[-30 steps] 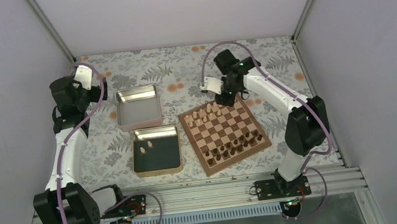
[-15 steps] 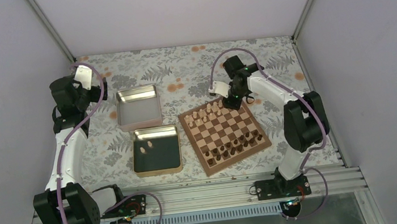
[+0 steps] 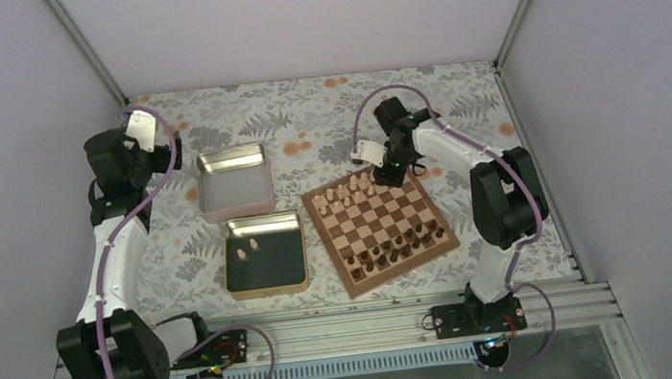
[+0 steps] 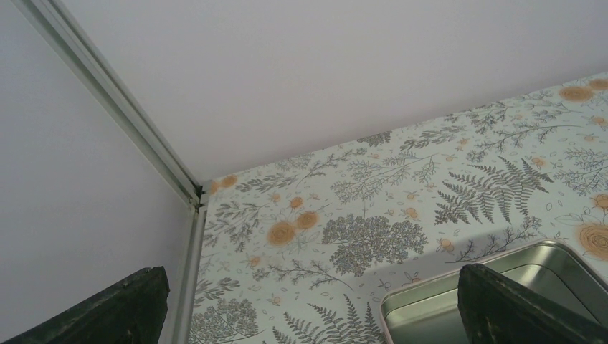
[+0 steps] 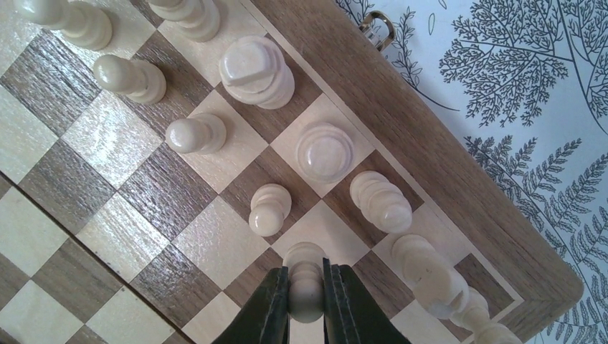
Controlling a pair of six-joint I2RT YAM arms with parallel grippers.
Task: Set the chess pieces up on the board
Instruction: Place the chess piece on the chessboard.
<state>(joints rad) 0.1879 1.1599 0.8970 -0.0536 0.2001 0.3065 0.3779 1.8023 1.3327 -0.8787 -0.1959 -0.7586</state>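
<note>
As the scene stands, step: placing one pale pawn in the pawn row at the board's far right corner.
Dark men (image 3: 397,245): two rows on the near edge. They look complete but are too small to count surely.
Board (image 3: 410,269): one, skewed, right of centre.
Near tin (image 3: 269,290): one, just left of the board.
Loose men (image 3: 255,244): two pale ones lying in the near tin, not yet set.
Far tin (image 3: 238,209): one, just beyond the near tin.
Pale men (image 5: 324,150): on the two far rows. The right wrist view shows about ten standing, apart from the held one.
Pawn (image 5: 305,259): between the jaws, upright over a square. Its neighbours stand just beside it, and whether its base touches the board is hidden.
Right gripper (image 5: 306,295): closed on the pawn, a finger on each side.
Left gripper (image 4: 308,308): fingers wide apart, holding nothing, above the cloth left of the far tin.
Progress: judged late, since most men are on the board.
Next: probably lower the pawn until it sits, part the jaws only a little, then rise straight up so the crowded neighbours stay upright. After that, fetch the two loose men.
</note>
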